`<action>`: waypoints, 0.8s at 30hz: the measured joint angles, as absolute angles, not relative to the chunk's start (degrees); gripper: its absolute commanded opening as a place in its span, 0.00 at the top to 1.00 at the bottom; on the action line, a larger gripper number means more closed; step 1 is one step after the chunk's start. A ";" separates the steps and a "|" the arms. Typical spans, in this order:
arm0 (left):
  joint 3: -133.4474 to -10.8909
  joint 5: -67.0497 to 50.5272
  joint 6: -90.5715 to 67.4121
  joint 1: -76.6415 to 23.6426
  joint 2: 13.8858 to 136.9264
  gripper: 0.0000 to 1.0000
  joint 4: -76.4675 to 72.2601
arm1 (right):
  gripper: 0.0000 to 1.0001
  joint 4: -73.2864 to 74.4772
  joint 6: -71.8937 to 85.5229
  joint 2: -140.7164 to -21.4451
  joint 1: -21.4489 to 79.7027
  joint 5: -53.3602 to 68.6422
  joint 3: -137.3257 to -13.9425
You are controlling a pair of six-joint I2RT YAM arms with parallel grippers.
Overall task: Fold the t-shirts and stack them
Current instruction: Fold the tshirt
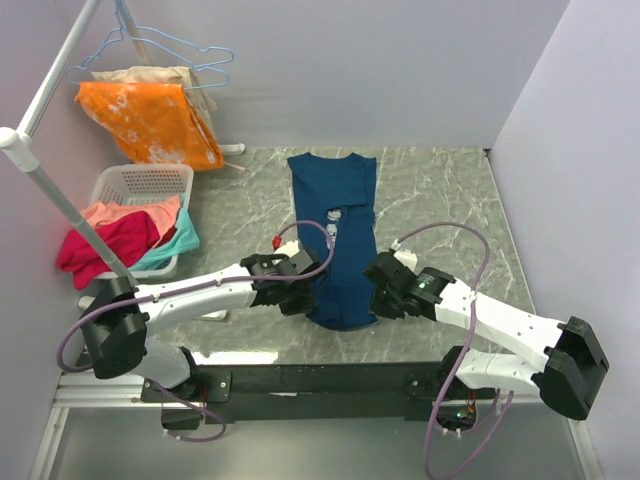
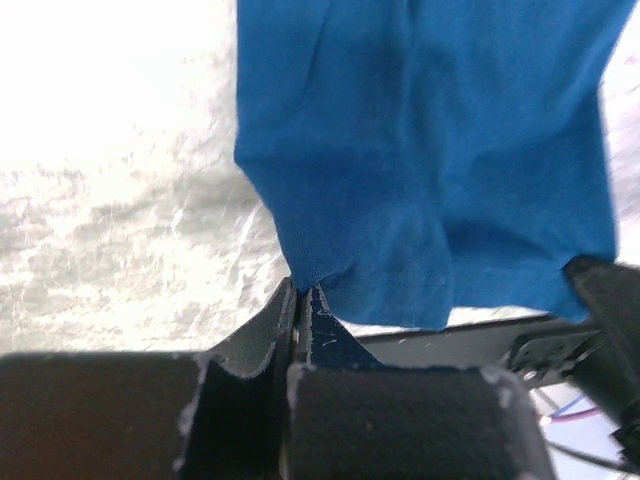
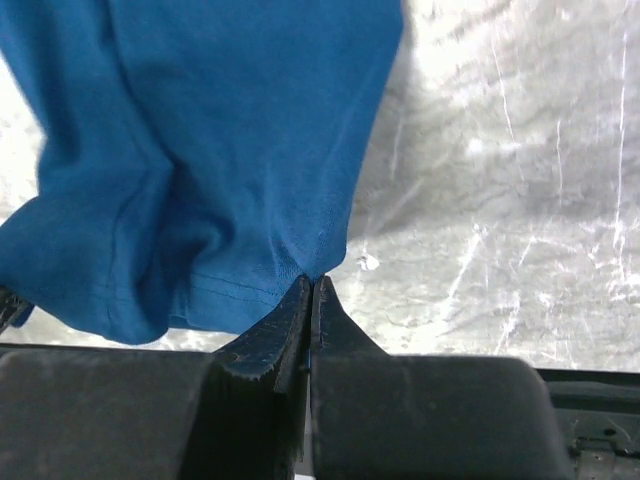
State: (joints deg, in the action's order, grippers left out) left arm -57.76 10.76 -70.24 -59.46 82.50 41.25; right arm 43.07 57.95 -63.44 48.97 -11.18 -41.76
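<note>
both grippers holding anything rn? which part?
Yes, both are shut on the blue t-shirt. The left gripper pinches its near left hem corner, and the right gripper pinches its near right hem corner.

The surface is a grey-green marbled sheet showing bright glare patches. Plain pale walls enclose it: far wall, left wall, right wall. A white rack pole slants across the left side.
</note>
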 measured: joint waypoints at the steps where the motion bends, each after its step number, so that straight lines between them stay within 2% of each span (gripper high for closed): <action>1: -58.63 11.25 -70.35 -59.16 82.74 0.99 41.58 | 1.00 43.05 57.89 -63.46 48.95 -11.42 -42.13; 5: -61.10 12.69 -71.50 -56.80 84.16 0.99 41.76 | 1.00 43.09 56.90 -64.20 47.07 -12.60 -44.86; 13: -68.62 16.16 -72.05 -51.90 91.13 0.99 42.87 | 1.00 40.12 50.92 -70.85 34.72 -14.00 -52.05; 19: -77.45 16.95 -68.40 -45.56 100.29 0.99 42.59 | 1.00 36.58 45.45 -81.30 28.58 -13.69 -61.19; 24: -90.52 17.30 -63.40 -39.81 112.29 0.99 42.61 | 1.00 33.69 42.35 -91.11 25.71 -13.13 -70.83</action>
